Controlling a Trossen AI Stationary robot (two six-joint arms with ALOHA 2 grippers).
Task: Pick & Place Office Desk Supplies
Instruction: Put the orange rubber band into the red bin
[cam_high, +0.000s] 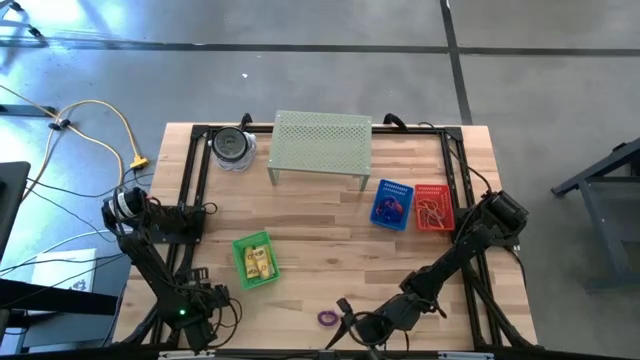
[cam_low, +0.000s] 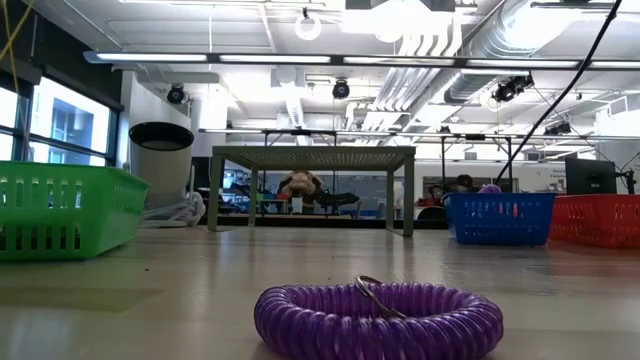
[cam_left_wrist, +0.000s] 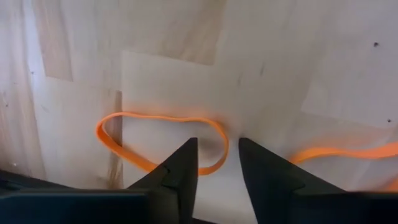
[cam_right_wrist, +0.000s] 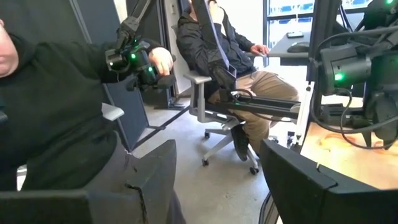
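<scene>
A purple coiled loop (cam_high: 327, 318) (cam_low: 378, 318) lies flat near the table's near edge, with a metal ring on it. My right gripper (cam_high: 350, 325) (cam_right_wrist: 214, 186) is open just right of it and points level off the table's near side. My left gripper (cam_high: 190, 310) (cam_left_wrist: 217, 149) is open at the near left corner, pointing down. Its fingertips stand on either side of one end of an orange band (cam_left_wrist: 161, 143) lying flat on the wood. A second orange band (cam_left_wrist: 348, 152) lies beside it. Yellow packets (cam_high: 260, 263) lie in the green basket (cam_high: 240, 250). My left gripper stands over the end of the orange band (cam_left_wrist: 221, 146) from above, one finger (cam_left_wrist: 183, 168) covering part of the loop. I cannot tell whether it touches the band.
A pale-green perforated shelf (cam_high: 320, 145) (cam_low: 312, 155) stands at the far edge, with a round container (cam_high: 232, 148) to its left. A blue basket (cam_high: 393, 203) and a red basket (cam_high: 433, 207) with loops sit at the right. People sit beyond the near edge (cam_right_wrist: 217, 43).
</scene>
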